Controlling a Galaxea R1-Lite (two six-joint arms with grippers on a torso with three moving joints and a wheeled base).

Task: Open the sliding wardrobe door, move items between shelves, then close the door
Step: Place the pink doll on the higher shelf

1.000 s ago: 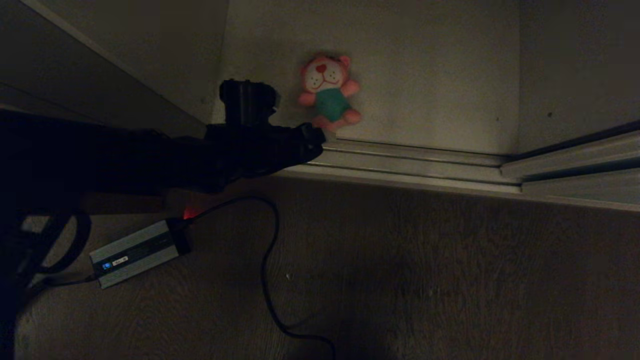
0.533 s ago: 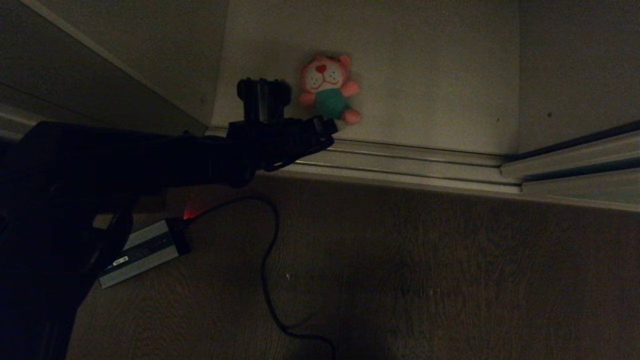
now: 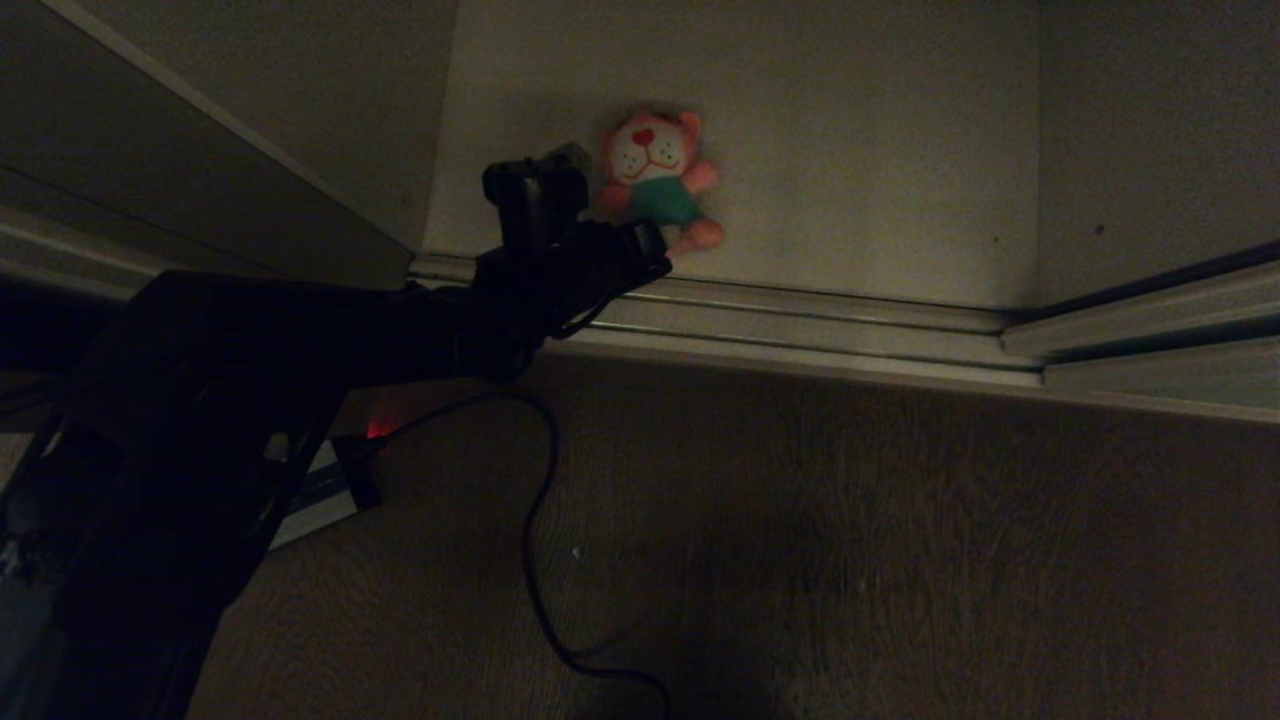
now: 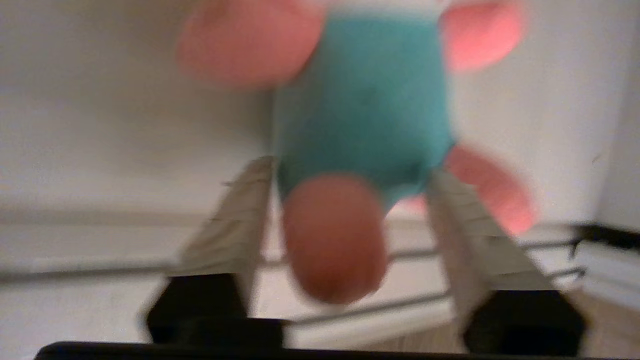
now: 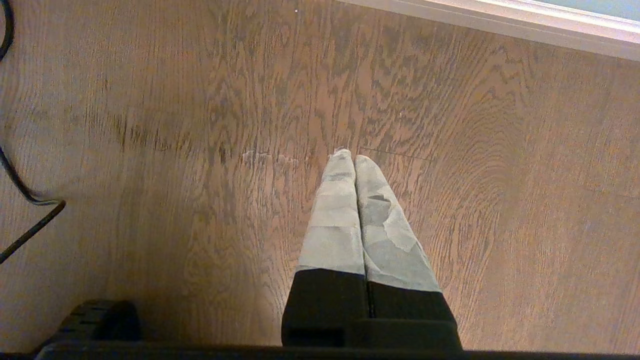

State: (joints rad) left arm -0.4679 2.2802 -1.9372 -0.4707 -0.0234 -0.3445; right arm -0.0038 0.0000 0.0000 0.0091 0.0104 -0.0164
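A pink plush toy (image 3: 655,175) with a white face, red nose and teal shirt lies on the off-white bottom shelf (image 3: 860,150) inside the wardrobe. My left gripper (image 3: 645,248) reaches in from the left and is at the toy's legs. In the left wrist view the gripper (image 4: 350,169) is open, with its fingers (image 4: 240,220) close on either side of the toy's (image 4: 360,100) teal lower body and one pink leg hanging between them. My right gripper (image 5: 354,157) is shut and empty above the wooden floor. A pale grey-green door panel (image 5: 607,6) with a cream strip shows at that view's edge.
Metal sliding tracks (image 3: 820,320) run along the wardrobe's front edge. A silver power box (image 3: 320,490) with a red light and a black cable (image 3: 535,520) lie on the dark wooden floor (image 3: 900,560) on the left. Off-white side walls (image 3: 1150,130) close in the shelf.
My left arm has pushed further into the wardrobe toward the plush toy and its wrist has tipped. The toy has stayed in place. The right arm has not moved.
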